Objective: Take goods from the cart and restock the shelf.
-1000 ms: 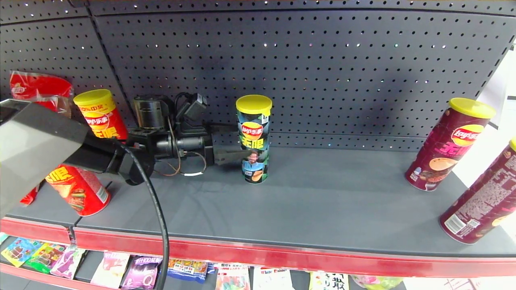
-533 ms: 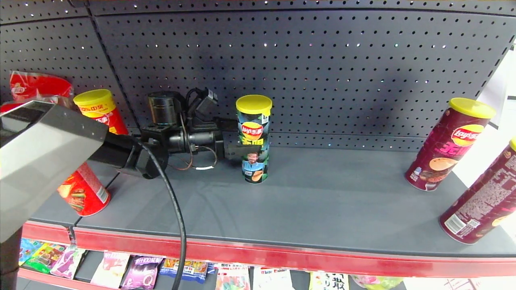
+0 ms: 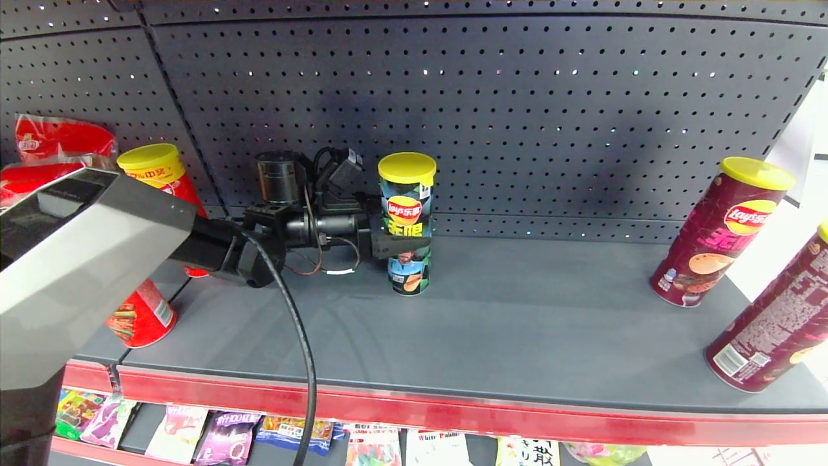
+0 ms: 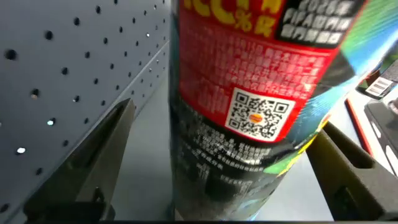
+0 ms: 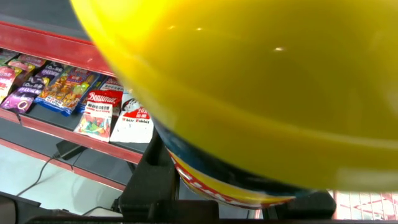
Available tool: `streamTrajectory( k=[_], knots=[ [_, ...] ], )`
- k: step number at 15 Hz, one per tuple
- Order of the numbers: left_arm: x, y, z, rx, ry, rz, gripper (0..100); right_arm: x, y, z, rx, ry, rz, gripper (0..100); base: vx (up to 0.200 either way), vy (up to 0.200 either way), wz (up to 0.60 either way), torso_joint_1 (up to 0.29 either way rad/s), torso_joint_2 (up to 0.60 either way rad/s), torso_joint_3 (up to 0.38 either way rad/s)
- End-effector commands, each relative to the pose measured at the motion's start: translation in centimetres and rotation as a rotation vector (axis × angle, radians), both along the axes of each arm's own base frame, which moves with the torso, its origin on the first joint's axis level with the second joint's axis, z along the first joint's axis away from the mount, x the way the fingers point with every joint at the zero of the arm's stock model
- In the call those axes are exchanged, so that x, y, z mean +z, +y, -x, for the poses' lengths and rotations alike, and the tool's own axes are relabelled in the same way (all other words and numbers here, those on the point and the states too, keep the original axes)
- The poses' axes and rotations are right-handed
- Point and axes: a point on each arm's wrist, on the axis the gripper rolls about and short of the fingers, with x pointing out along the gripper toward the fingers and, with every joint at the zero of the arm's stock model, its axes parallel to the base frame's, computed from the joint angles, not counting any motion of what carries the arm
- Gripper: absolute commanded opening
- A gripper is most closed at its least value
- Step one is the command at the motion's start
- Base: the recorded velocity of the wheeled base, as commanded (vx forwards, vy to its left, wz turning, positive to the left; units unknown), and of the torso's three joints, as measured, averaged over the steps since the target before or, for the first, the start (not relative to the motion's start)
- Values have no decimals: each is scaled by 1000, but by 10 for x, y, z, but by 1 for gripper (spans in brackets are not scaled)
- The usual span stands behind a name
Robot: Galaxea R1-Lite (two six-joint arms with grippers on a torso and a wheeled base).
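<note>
Left gripper (image 3: 406, 241) is open, its jaws standing either side of the dark can (image 3: 407, 194) at mid-height, with a gap showing at one side in the left wrist view. That can stands upright toward the back of the shelf (image 3: 517, 323). Right gripper (image 5: 224, 199) is closed on a second can (image 5: 249, 81) with a yellow lid, held above the lower shelf's packets (image 5: 99, 106). Two red cans (image 3: 162, 175) stand at the shelf's left end and two maroon cans (image 3: 718, 233) at its right.
</note>
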Motion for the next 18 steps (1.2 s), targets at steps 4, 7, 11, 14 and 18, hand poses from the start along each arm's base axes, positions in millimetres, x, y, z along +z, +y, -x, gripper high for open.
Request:
streamTrajectory(
  k=[4,7,11,14,18],
  knots=[
    [0,-2,1,3,11,4,0,0,0,0,2,0,1,0,0,0,0,0,0,0],
    [-2,-2,1,11,15,1,0,0,0,0,2,0,1,0,0,0,0,0,0,0],
    [0,-1,4,3,-18,12,0,0,0,0,2,0,1,0,0,0,0,0,0,0],
    [-1,5,23,2,8,4,0,0,0,0,2,0,1,0,0,0,0,0,0,0],
    [12,16,63,2,39,-9,0,0,0,0,2,0,1,0,0,0,0,0,0,0]
  ],
)
